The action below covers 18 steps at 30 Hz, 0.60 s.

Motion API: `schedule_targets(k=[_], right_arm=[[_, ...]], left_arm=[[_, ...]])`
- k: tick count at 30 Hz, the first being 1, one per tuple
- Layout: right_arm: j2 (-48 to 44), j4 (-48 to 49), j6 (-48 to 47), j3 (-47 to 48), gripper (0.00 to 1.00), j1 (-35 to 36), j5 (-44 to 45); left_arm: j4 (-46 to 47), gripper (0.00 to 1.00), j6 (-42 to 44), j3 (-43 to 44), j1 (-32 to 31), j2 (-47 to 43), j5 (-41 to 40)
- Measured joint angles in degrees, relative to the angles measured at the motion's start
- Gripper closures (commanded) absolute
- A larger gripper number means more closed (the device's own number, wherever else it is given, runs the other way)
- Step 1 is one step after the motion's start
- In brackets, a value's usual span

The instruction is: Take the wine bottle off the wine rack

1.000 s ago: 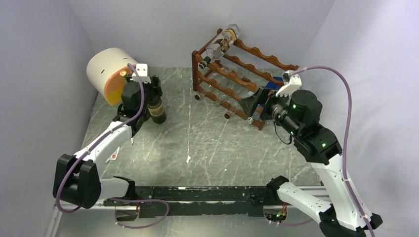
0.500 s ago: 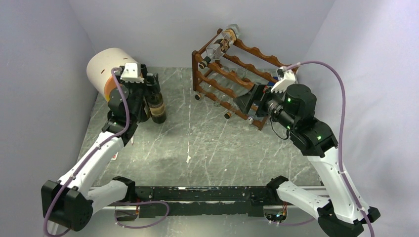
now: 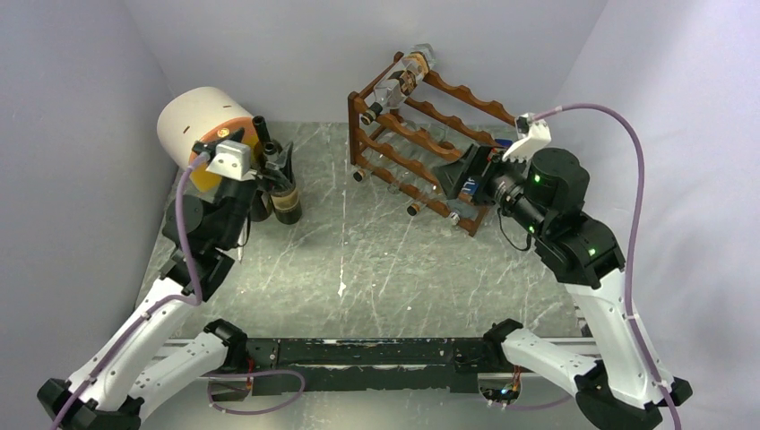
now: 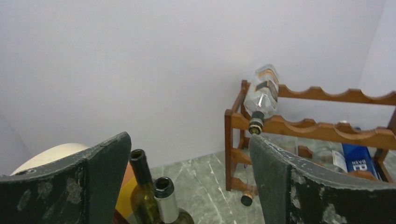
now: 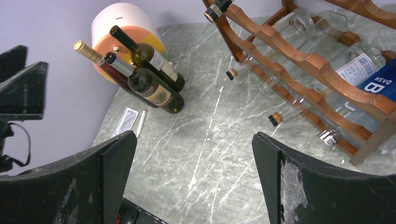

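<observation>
I'm looking into a robotics lab test cell: plain pale lilac wall panels point(image 3: 81, 107) are boxing in a grey-green marbled tabletop point(image 3: 376, 260), while a white-and-black left robot arm point(image 3: 148, 313) and its right twin point(image 3: 618, 322), trailing purple cables point(image 3: 627, 179), are sitting bolted along a black metal rail point(image 3: 358, 354)

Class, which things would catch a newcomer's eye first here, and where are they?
A reddish wooden wine rack stands at the back right, a clear bottle lying on its top tier. At the left, three dark bottles stand upright beside a white-and-orange drum.
</observation>
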Motion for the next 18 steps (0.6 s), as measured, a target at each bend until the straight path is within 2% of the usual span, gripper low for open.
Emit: schedule_targets(k=[5, 8, 18], right_arm=[[4.2, 2.8, 1.0, 0.0, 0.0, 0.0, -1.8], [8.7, 5.2, 1.9, 0.0, 0.0, 0.0, -2.8], [24.2, 15.5, 7.6, 3.3, 0.0, -0.3, 2.3]], left_arm=[[0.8, 0.0, 0.0, -0.4, 0.0, -3.1, -3.5], [1.3, 0.04, -0.3, -1.2, 0.0, -3.5, -4.3], [0.1, 0.04, -0.2, -1.2, 0.0, -0.4, -0.2]])
